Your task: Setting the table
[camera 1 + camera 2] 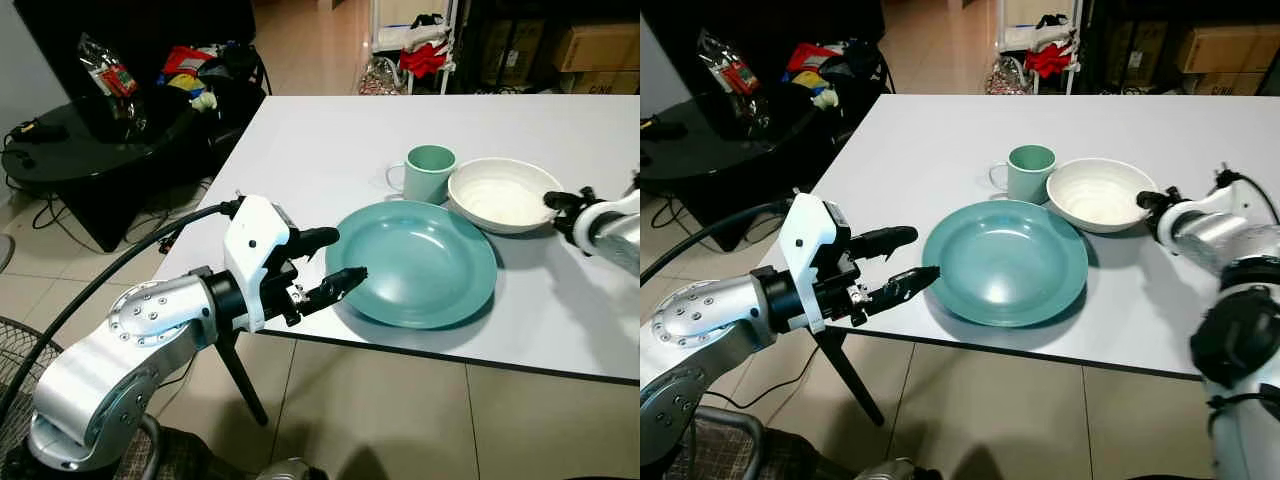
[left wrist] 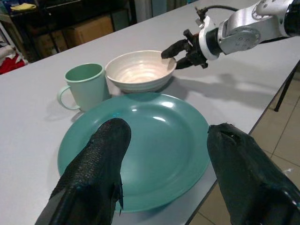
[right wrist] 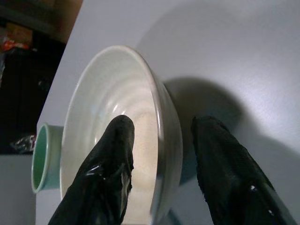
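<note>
1. Nearest of all is the left tool [image 1: 338, 257], its two black fingers spread apart and holding nothing, poised just off the near-left rim of the teal plate [image 1: 415, 262], with one finger reaching over the rim.
2. That plate sits close to the near edge of the white counter [image 1: 330, 140]; I'll place everything else by it.
3. Behind the plate, touching or nearly touching its far rim, stands a pale green mug [image 1: 428, 173] with its handle turned away from the bowl.
4. Just beyond the plate's far-right rim is the white bowl [image 1: 503, 194], right beside the mug.
5. On the bowl's outer side is the right tool [image 1: 1150, 205], released, one finger inside the bowl wall and the other outside, straddling the rim without pinching it yet.
6. My guess on handling: the bowl looks stiff, glossy and breakable, light enough to lift by one side. Its rim is the sensible hold, though a smooth wall could slip or tip in a one-sided pinch.
7. The plate looks shallow and slick; its raised rim near the counter edge seems the only place to grip.
</note>
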Robot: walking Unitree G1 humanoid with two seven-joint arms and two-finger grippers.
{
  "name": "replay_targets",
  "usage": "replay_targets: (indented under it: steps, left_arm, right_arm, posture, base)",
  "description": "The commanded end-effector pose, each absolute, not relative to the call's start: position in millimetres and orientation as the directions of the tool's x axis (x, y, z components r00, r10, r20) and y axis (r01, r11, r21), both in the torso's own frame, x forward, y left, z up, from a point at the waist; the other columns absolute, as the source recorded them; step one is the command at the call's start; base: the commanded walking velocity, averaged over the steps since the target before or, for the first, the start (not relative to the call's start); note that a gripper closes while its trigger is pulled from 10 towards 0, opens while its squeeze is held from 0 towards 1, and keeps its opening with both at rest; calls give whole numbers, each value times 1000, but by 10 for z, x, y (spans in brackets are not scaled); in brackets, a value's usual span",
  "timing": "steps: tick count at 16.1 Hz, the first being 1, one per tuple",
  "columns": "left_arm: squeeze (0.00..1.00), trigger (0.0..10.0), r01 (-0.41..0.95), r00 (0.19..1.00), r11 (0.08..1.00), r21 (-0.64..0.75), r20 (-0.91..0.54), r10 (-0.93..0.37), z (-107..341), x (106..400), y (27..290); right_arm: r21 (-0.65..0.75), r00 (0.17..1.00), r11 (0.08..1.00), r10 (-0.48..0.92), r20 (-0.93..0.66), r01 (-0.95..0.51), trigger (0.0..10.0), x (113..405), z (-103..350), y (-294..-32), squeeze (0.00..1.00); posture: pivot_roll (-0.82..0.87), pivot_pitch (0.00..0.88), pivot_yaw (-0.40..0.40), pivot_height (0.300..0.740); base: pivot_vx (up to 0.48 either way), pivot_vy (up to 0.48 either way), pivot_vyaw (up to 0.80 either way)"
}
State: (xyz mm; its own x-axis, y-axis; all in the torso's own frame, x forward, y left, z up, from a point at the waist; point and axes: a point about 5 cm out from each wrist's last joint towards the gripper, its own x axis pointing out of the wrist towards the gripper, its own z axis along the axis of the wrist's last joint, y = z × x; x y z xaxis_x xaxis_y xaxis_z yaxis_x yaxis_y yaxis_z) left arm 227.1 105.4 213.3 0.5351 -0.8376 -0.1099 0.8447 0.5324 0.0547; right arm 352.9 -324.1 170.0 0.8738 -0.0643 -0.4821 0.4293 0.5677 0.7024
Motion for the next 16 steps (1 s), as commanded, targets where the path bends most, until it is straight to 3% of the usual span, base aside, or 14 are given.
replay_targets:
  steps: [1, 6, 10, 11, 12, 14, 16]
  left_arm:
    - [0, 10000, 847, 531, 528, 62, -106, -841, 2148, 2293, 1052]
    - [0, 10000, 838, 546, 544, 40, -69, -835, 2164, 2379, 1035]
    - [0, 10000, 648, 762, 762, 13, -11, -648, 2144, 2483, 1198]
    - [0, 10000, 551, 834, 834, 20, -17, -551, 2084, 2487, 1309]
    - [0, 10000, 430, 903, 901, 55, -42, -429, 1977, 2435, 1477]
    - [0, 10000, 404, 915, 913, 55, -45, -402, 1954, 2420, 1516]
    - [0, 10000, 338, 941, 939, 61, -54, -335, 1909, 2372, 1599]
  right_arm:
    - [707, 884, 588, -34, -465, 394, 10000, 3527, 1750, -3247, 1000]
    - [638, 894, 731, 90, -439, 240, 10000, 3316, 1937, -3434, 1000]
    - [419, 910, 896, 40, -413, 151, 10000, 3023, 2150, -3421, 1000]
    - [241, 935, 965, -11, -355, 103, 10000, 2918, 2229, -3316, 1000]
    - [114, 975, 994, 33, -218, -8, 10000, 2773, 2337, -2941, 1000]
    - [105, 979, 994, 53, -198, -33, 10000, 2729, 2348, -2837, 1000]
    - [39, 982, 987, 160, -106, -156, 10000, 2575, 2262, -2350, 1000]
  posture:
    - [-31, 0, 148, 740]
    - [-59, 0, 187, 740]
    - [-62, 0, 189, 740]
    - [-64, 0, 183, 740]
    - [-61, 0, 167, 740]
    - [-60, 0, 163, 740]
    - [-48, 0, 134, 740]
  base:
    - [0, 0, 0]
    - [0, 0, 0]
    - [0, 0, 0]
    - [0, 0, 0]
    - [0, 0, 0]
    - [0, -141, 0]
    - [0, -373, 0]
